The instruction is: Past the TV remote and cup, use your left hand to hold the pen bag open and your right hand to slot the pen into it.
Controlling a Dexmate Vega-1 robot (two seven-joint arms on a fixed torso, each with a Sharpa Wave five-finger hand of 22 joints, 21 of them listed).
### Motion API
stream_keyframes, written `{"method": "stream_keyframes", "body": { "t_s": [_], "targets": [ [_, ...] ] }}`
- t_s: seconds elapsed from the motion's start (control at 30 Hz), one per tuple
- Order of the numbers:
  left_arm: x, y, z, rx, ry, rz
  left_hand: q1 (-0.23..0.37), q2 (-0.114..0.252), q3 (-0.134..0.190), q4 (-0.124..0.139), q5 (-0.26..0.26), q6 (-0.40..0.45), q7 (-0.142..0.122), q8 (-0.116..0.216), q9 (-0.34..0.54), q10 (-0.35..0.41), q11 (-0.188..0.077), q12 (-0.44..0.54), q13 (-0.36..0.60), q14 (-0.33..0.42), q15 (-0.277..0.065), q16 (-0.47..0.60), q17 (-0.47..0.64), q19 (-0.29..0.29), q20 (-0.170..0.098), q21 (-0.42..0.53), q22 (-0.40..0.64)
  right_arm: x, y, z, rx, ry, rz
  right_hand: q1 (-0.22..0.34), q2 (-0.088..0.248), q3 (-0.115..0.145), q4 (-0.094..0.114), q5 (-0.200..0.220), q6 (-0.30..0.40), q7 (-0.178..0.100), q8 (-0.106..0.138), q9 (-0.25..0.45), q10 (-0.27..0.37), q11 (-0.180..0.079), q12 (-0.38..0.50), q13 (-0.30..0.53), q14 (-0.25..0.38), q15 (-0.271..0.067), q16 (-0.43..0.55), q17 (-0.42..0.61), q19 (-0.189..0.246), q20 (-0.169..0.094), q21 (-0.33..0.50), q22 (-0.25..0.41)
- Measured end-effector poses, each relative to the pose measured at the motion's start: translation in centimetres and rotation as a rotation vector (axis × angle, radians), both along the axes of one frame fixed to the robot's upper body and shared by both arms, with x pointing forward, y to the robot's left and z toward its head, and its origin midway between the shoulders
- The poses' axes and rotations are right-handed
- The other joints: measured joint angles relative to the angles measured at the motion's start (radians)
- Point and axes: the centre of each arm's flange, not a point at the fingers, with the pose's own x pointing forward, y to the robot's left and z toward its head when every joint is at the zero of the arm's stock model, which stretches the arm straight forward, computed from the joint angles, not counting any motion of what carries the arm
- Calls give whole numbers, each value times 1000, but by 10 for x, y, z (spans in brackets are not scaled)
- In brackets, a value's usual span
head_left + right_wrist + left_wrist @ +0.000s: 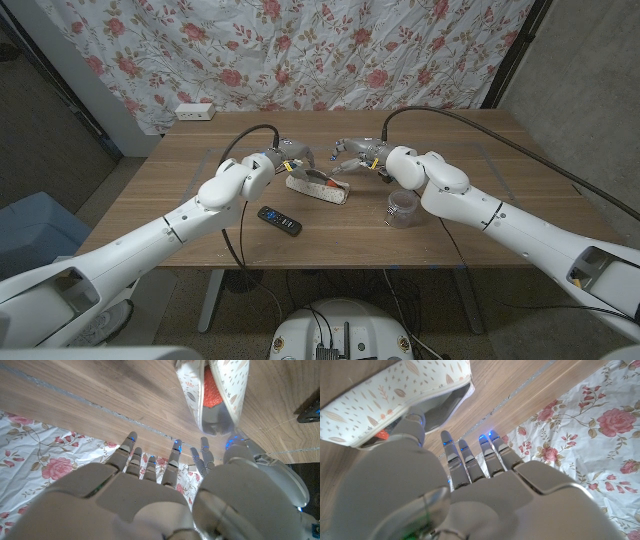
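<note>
Two hands are meeting over the middle of the wooden table (480, 150), one at each end of the pen bag (318, 187). The left hand (283, 156) is sitting at the bag's near-left end; in the left wrist view its thumb is at the bag's open mouth, over the grey lining, while the other fingers (470, 457) are stretching straight out past it over bare wood, so it is touching the bag, but whether it is really gripping the fabric I cannot tell. The right hand (358, 157) is hovering just beyond the bag's open mouth, fingers spread and pointing away, holding nothing that shows. The bag is gaping toward that hand, and something orange-red (214, 387) is lying inside it; whether that is the pen I cannot tell.

Just behind the right forearm, nearer the robot, a clear cup (402, 209) is standing upright, close under the arm. To the right of the left forearm a black remote (280, 220) is lying flat, apart from the bag. Beyond both hands the tabletop is running open to its far edge, and wide stretches are lying free outward of each hand toward the side edges.

Behind the table a rose-print cloth (330, 50) is hanging as a backdrop, with a white power strip (195, 112) sitting at its foot past the left hand. Black cables (450, 118) are arching over both arms.
</note>
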Motion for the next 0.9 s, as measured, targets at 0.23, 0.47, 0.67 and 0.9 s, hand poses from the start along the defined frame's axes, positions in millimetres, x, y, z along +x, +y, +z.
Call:
{"method": "stream_keyframes", "body": {
  "t_s": [0.23, 0.47, 0.67, 0.9],
  "targets": [
    [-4, 5, 1, -16, -5, 3, 0, 0, 0, 0, 0, 4, -4, 0, 0, 0, 0, 0, 0, 0, 0, 0, 0, 0, 0, 0, 0, 0, -4, 2, 4, -10, 4, -13, -13, -4, 4, 0, 0, 0, -6, 0, 0, 0, 0, 0, 0, 0, 0, 0, 0, 0, 0, 0],
    [-6, 15, 5, -64, -9, 5, -12, 12, -10, 4, 0, 4, -4, 0, 0, 0, 0, 0, 0, 0, 0, 0, 0, 0, 0, 0, 0, 0, -8, 4, 23, -14, 17, -23, -2, -7, 7, 4, 0, 0, -6, 0, 4, -4, 7, 0, 0, 0, 0, 0, 0, 0, 0, 0],
    [-5, 25, 9, -117, -11, 4, -25, 9, -14, 8, 0, 3, -3, 0, 0, -6, 6, 0, 0, 0, 0, 0, 0, 0, 0, 0, 0, 2, -13, 7, 52, -18, 40, -34, -13, -14, 5, 4, -11, 3, -15, 0, 15, -7, 8, 0, 8, -7, 0, 0, 0, 0, 0, 0],
    [-1, 40, 10, -160, -9, 25, -37, 21, -18, 12, 0, -20, 9, -8, 0, -20, 20, 0, 0, -11, 4, 0, 5, -9, 9, 0, 0, -3, -8, 9, 96, -22, 110, -41, -7, -18, 10, 4, -23, 12, -19, -5, 29, -3, 14, 0, 8, -7, 0, 0, -15, 0, 0, 0]
  ]
}}
